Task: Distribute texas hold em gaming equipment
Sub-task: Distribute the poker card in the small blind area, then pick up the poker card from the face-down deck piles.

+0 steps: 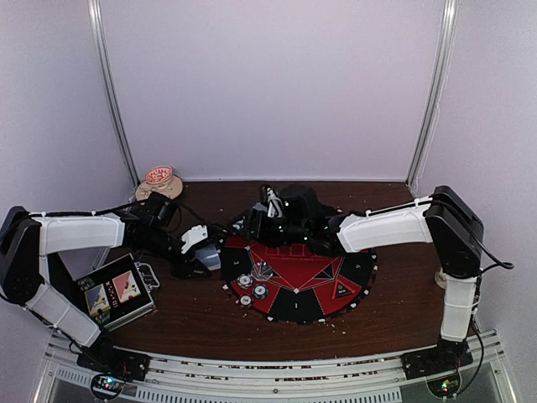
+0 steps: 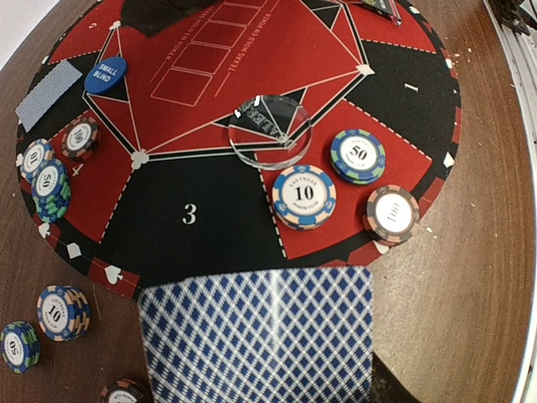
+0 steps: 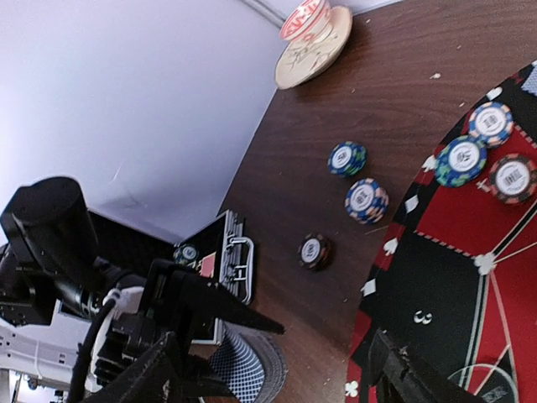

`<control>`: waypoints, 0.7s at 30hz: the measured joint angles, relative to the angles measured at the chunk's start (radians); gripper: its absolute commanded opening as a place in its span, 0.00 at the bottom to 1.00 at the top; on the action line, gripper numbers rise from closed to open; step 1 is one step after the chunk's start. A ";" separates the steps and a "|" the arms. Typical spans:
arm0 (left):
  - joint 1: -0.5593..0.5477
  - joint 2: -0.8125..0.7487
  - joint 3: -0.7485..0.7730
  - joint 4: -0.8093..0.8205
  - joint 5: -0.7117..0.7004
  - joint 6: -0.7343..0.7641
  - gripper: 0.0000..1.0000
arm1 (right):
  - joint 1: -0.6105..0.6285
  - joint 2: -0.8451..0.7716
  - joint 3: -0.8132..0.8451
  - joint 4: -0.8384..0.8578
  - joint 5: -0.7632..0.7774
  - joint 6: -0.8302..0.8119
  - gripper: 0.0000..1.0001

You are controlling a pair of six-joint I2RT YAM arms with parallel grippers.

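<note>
Brown table [image 1: 201,323]: left pincer [image 1: 204,256], half-hidden, grips a deck of cards; right pincer [image 3: 275,337] spread wide.

You're in a robot lab cell, not a home or a card room. Plain white panels [image 1: 268,84] close off 3 sides, joined by metal posts [image 1: 112,92] at the corners. The 2 arms, left arm [image 1: 80,233] and right arm [image 1: 390,228], are bolted to an aluminium rail [image 1: 277,374] at the near edge of a brown table [image 1: 201,323]. A loose cable [image 1: 495,260] hangs off the right one.
</note>
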 measured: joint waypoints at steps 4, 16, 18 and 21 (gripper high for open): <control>0.000 -0.011 -0.006 0.000 0.002 0.002 0.45 | 0.039 0.015 -0.021 0.056 -0.025 0.025 0.76; 0.000 -0.023 -0.007 0.000 0.022 0.013 0.45 | 0.057 0.132 -0.023 0.177 -0.080 0.064 0.73; 0.000 -0.024 -0.008 0.000 0.024 0.014 0.45 | 0.061 0.156 -0.023 0.183 -0.095 0.068 0.73; 0.000 -0.024 -0.009 -0.006 0.023 0.014 0.45 | 0.069 0.182 -0.016 0.191 -0.121 0.078 0.73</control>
